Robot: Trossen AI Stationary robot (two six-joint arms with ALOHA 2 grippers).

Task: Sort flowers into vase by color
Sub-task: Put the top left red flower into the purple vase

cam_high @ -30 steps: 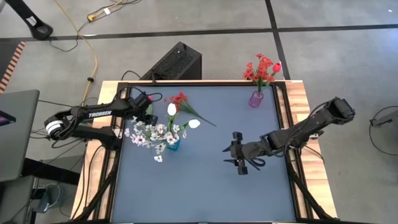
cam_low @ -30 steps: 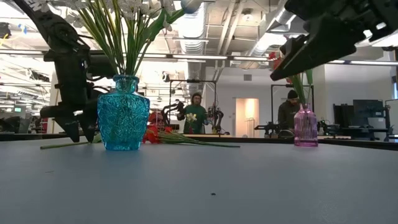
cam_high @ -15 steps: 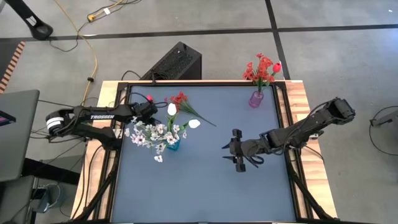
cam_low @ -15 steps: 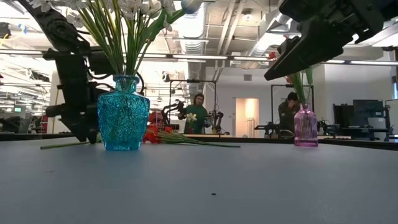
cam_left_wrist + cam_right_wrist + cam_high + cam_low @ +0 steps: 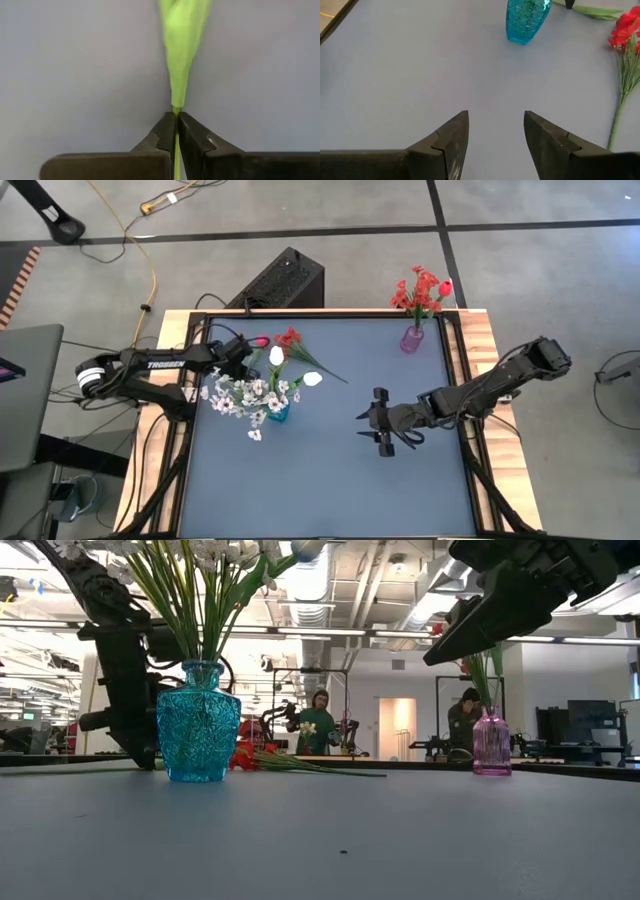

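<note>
Your left gripper [image 5: 176, 116] has its two dark fingers [image 5: 162, 132] pressed together on the thin green stem [image 5: 176, 150] of a flower; the wrist view shows the stem running between the fingertips and a pale green leaf [image 5: 182, 45] beginning just beyond them. In the high view this gripper [image 5: 243, 346] is at about 10 o'clock on the dark blue table mat [image 5: 330, 480], low over the surface, and a red tulip bud [image 5: 261, 340] shows just beside it, at its 3 o'clock side.

Near this gripper, toward 4 o'clock from it, stands the turquoise patterned glass vase [image 5: 198, 722], which holds white tulips and sprays of small white blossoms [image 5: 245, 395]. A loose spray of red blossoms on a long green stem [image 5: 300, 350] lies flat on the mat just behind the vase, between the vase and the 12 o'clock edge.

Your right gripper [image 5: 382, 427] hangs above the mat a little to the 3 o'clock side of the centre. Its fingers [image 5: 450, 137] stand apart and nothing is between them.

At about 1 o'clock, near the far edge, you see a small purple glass vase [image 5: 411, 339] with red flowers [image 5: 420, 290] in it, well apart from both grippers.
</note>
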